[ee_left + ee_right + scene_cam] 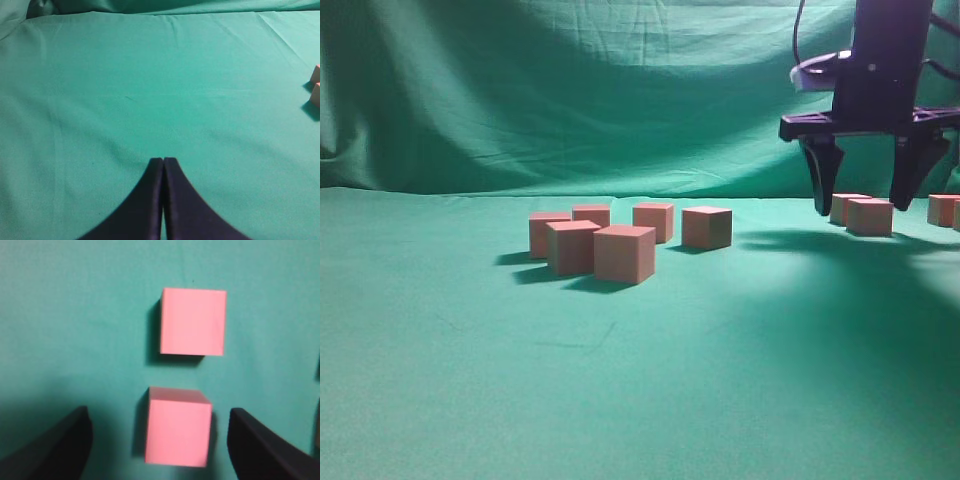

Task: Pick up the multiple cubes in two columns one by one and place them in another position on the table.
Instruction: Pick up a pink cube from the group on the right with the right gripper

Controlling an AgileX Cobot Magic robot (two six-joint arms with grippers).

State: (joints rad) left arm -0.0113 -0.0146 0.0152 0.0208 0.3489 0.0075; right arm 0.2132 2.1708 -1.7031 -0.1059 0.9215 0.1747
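Several salmon-pink cubes (624, 254) stand in a loose cluster at the middle of the green table (470, 380). More cubes (870, 217) sit at the right, and two show at the edge of the left wrist view (316, 95). My right gripper (862, 208) hangs open over the right-hand cubes. In the right wrist view its gripper (159, 412) has one cube (178, 427) between its spread fingers, with a gap on each side, and a second cube (192, 321) lies just beyond. My left gripper (163, 160) is shut over bare cloth, holding nothing.
A draped green backdrop (570, 90) rises behind the table. Another cube (942, 210) sits at the far right edge of the exterior view. Bare cloth fills the front and left of the table.
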